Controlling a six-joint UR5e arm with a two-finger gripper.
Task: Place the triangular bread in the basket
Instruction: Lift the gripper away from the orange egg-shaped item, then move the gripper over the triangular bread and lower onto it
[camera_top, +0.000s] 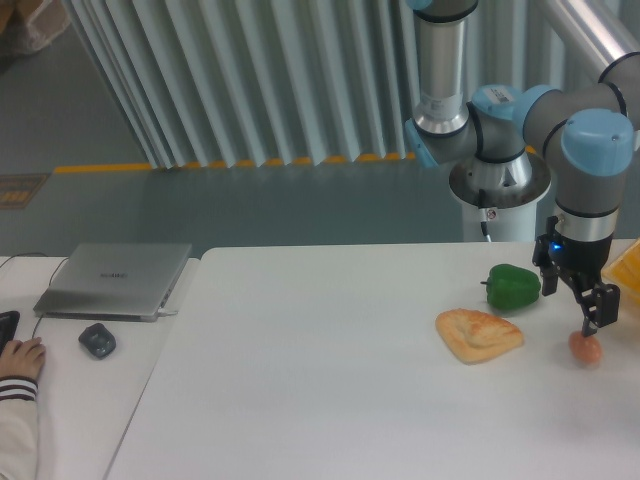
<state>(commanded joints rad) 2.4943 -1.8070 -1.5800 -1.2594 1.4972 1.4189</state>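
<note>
A: Surface?
B: Smooth white counter (330, 380); grey mouse (97, 340) and closed silver laptop (115, 280) on the side desk; ribbed grey wall behind.

A: Items, near to far?
B: Triangular bread (479, 334), flat, toasted top, pale rim. Small orange-brown egg (586, 348), rounded. Glossy green pepper (514, 287). Basket (626, 272), yellow corner only.

A: Hand?
B: Hand (590, 322) well above the egg, right of the bread and apart from it; finger spread cannot be told.
</note>
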